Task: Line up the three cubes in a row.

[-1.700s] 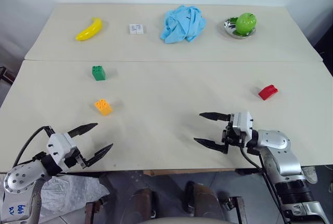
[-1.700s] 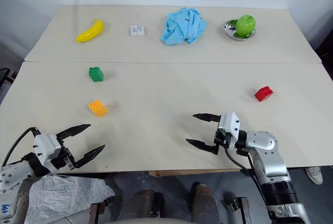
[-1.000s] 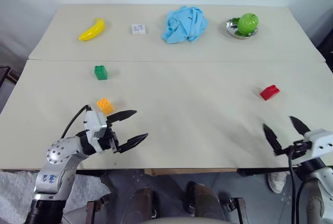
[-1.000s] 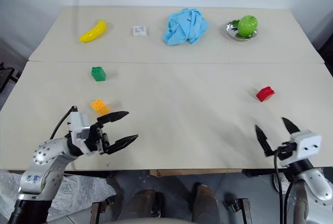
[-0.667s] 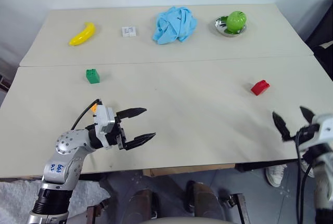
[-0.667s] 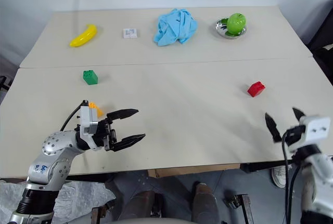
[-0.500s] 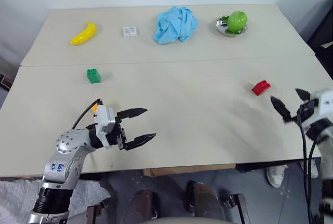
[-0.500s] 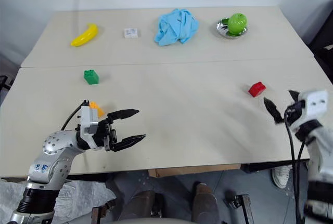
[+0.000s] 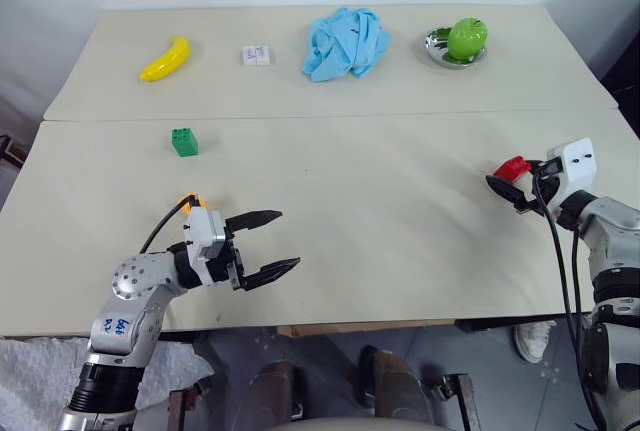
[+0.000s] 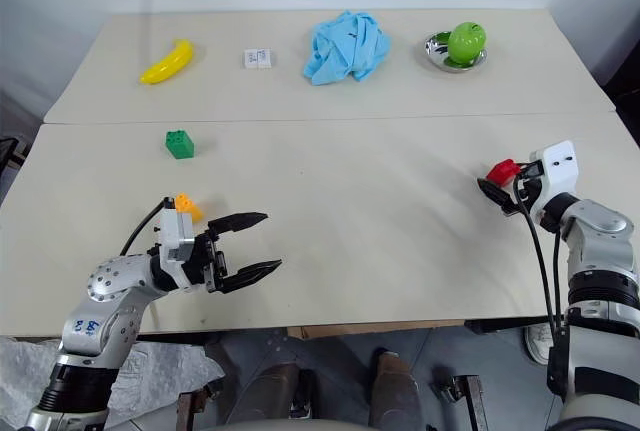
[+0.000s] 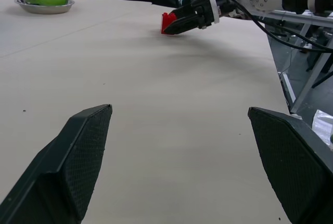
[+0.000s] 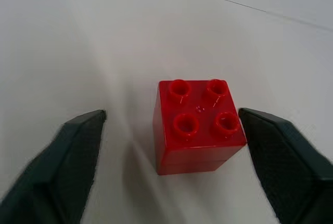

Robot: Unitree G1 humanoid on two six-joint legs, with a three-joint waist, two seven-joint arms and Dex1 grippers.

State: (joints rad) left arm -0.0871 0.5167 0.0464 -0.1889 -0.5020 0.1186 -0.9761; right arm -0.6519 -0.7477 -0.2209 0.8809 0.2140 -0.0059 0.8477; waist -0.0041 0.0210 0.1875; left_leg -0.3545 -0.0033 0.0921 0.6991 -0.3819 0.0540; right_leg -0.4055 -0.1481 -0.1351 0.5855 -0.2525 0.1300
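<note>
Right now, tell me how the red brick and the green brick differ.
The red brick sits at the table's right side, between the right gripper's jaws, which have not closed on it; the green brick stands alone on the left, nearer the banana. The red one is beside a gripper; no gripper is near the green. Both are small studded bricks resting on the table.

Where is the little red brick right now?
The red brick sits on the table at the robot's right side, studs up, between the open fingers of the right end effector, which do not yet touch it, far from the green brick.
</note>
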